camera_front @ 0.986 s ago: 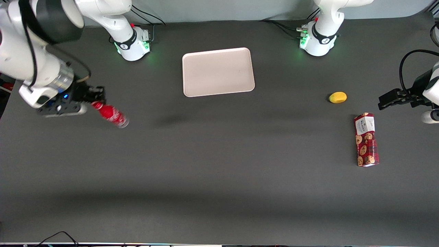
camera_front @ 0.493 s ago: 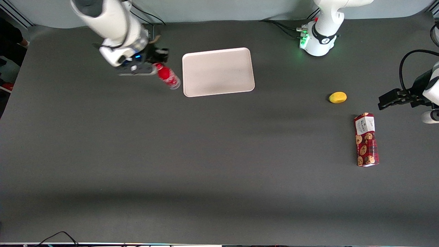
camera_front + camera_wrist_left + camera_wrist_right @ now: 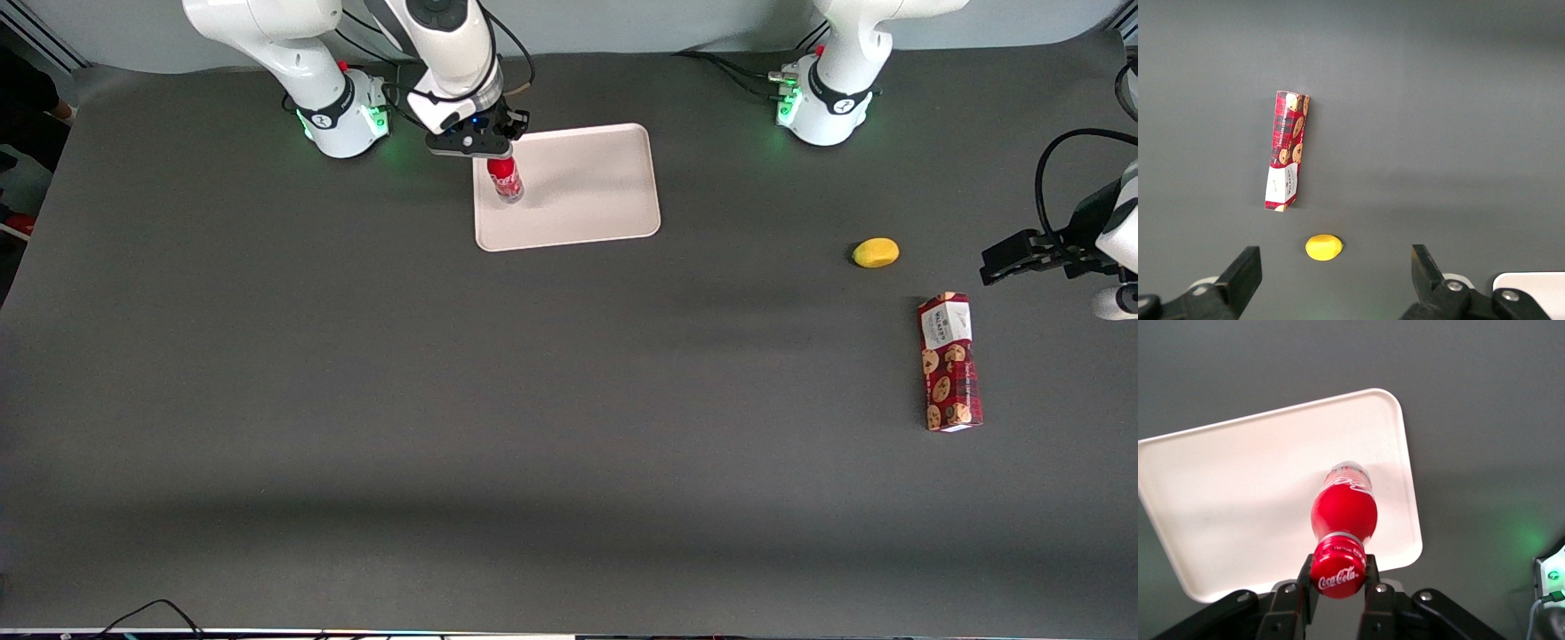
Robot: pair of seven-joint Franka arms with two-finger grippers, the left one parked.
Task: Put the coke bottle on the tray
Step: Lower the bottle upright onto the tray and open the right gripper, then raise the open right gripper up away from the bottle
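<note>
The coke bottle [image 3: 505, 180] is a small red bottle with white lettering and a clear base. My right gripper [image 3: 488, 153] is shut on its red cap and holds it upright over the tray [image 3: 587, 191], near the tray's edge toward the working arm's end. In the right wrist view the gripper [image 3: 1338, 577] clamps the cap, the bottle [image 3: 1343, 508] hangs below it, and its clear base is just above or on the pale tray [image 3: 1238, 500]; I cannot tell if it touches.
A yellow lemon-like object [image 3: 876, 252] and a red cookie box [image 3: 949, 362] lie toward the parked arm's end of the table; both also show in the left wrist view, lemon [image 3: 1323, 247] and box [image 3: 1287, 160]. The arm bases [image 3: 342, 111] stand at the table's back edge.
My gripper has carried the bottle from the working arm's end of the table to above the tray. The bottle has swung from tilted to upright.
</note>
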